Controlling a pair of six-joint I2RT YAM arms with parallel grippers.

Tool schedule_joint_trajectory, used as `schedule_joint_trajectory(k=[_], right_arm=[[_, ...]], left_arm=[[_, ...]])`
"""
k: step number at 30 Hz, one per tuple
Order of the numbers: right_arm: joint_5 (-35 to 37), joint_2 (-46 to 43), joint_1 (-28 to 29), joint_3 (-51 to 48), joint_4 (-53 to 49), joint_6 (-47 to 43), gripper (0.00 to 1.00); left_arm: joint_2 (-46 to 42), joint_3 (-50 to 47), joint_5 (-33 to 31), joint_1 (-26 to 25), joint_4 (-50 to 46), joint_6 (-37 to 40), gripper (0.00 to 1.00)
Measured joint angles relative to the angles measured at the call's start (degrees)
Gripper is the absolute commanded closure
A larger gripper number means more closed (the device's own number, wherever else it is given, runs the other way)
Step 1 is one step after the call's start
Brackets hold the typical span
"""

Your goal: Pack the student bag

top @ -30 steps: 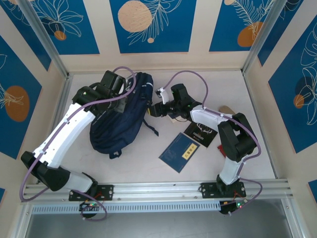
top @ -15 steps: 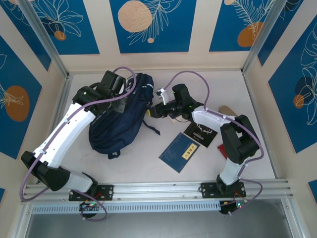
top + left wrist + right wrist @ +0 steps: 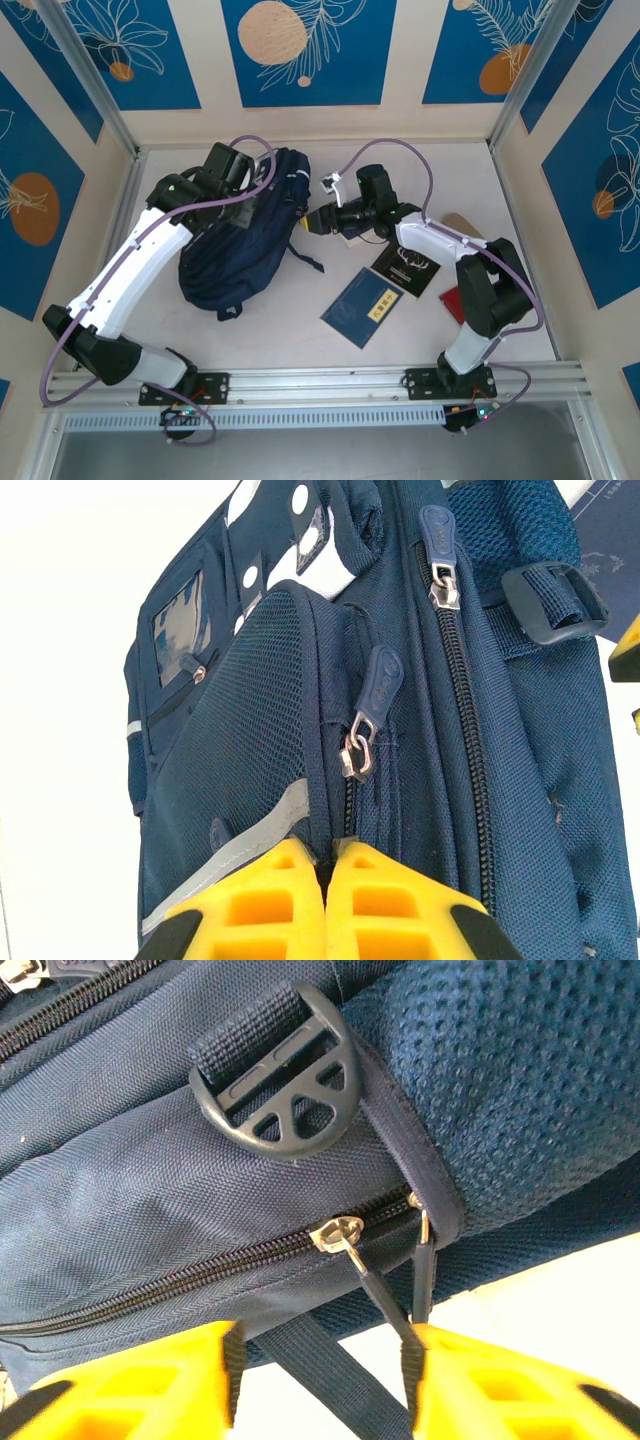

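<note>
navy fabric backpack (image 3: 240, 250): zips look shut | your left fingers (image 3: 262, 905) pinch its seam | right fingers (image 3: 140, 1380) wide, beside its zip pull (image 3: 380, 1290)

Navy student bag (image 3: 240, 243) held up, zippers closed

Bag (image 3: 150, 1170): navy woven cloth with a coarse, matt weave. Side panel (image 3: 520, 1060): open mesh, rough. Buckle (image 3: 275, 1070): black plastic, smooth, dull sheen. Zip slider (image 3: 335, 1232): bright polished metal. Pull tab (image 3: 383, 680): navy, rubbery-looking, matt. Stripe (image 3: 235, 855): grey reflective tape, smooth. Window (image 3: 180, 630): clear glossy film. Left gripper (image 3: 327, 870) and right gripper (image 3: 320, 1345): yellow moulded plastic, smooth, low gloss. Table (image 3: 560, 1290): white, matt.
</note>
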Motion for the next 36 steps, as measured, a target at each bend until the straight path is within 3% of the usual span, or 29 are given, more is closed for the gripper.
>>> schedule_joint_trajectory(k=[8, 14, 28, 31, 36], right_arm=[[-0.35, 3.04, 0.07, 4.28, -1.68, -2.47, 0.59], [-0.57, 5.09, 0.07, 6.25, -2.8, -3.76, 0.76], [-0.96, 5.88, 0.68, 6.27, -3.19, -4.9, 0.7], [-0.87, 6.38, 0.83, 6.6, -3.19, -5.75, 0.82], [0.33, 7.56, 1.95, 7.15, -3.39, -8.28, 0.82]], left_arm=[[0.0, 0.0, 0.0, 0.0, 0.0, 0.02, 1.0], [0.0, 0.0, 0.0, 0.0, 0.0, 0.02, 1.0], [0.0, 0.0, 0.02, 0.0, 0.02, 0.0, 1.0], [0.0, 0.0, 0.02, 0.0, 0.0, 0.0, 1.0], [0.0, 0.0, 0.02, 0.0, 0.0, 0.0, 1.0]])
